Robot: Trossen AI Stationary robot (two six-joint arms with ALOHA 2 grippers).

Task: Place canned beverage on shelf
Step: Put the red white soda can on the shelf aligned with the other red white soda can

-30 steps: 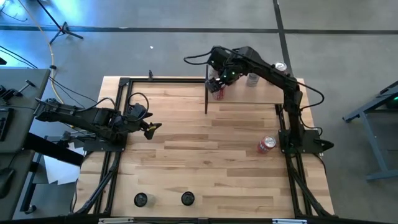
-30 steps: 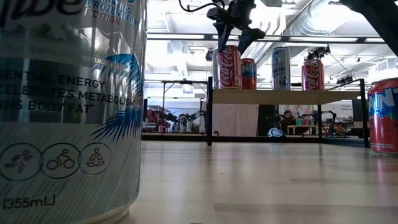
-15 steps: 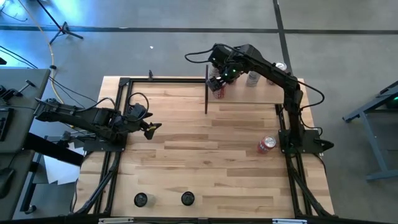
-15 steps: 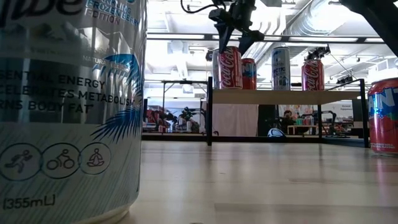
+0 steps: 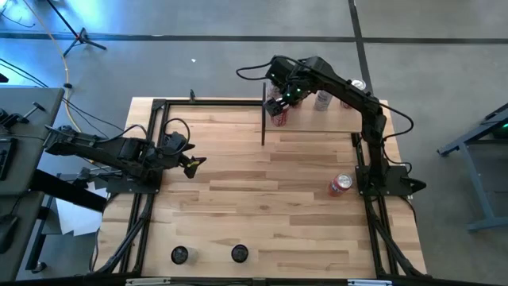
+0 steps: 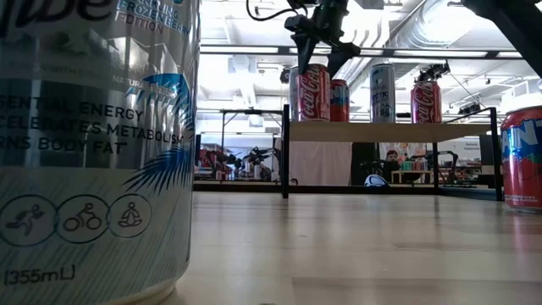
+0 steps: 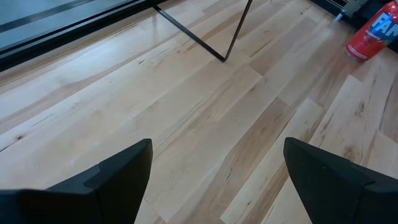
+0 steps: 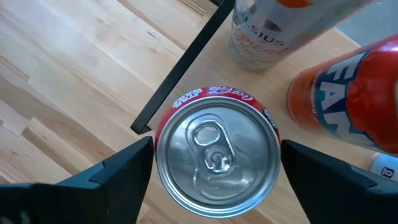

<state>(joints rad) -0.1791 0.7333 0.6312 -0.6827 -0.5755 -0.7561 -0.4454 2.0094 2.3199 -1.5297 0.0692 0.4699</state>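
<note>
A red Coca-Cola can [image 6: 310, 91] stands upright on its base at the left end of the shelf [image 6: 389, 131], a pale board on thin black uprights at the table's far side [image 5: 333, 121]. My right gripper [image 6: 317, 52] is open just above it. In the right wrist view its fingers stand on either side of the can's silver top [image 8: 216, 158], with no contact that I can see. In the high view the gripper [image 5: 278, 102] covers part of the can [image 5: 278, 116]. My left gripper [image 5: 196, 163] waits open and empty over the table's left side.
Four more cans stand on the shelf: two red ones and two silver ones. A red Fanta can [image 5: 340, 185] stands on the table by the right arm's base. Two cans [image 5: 180, 254] [image 5: 239, 253] stand near the front edge.
</note>
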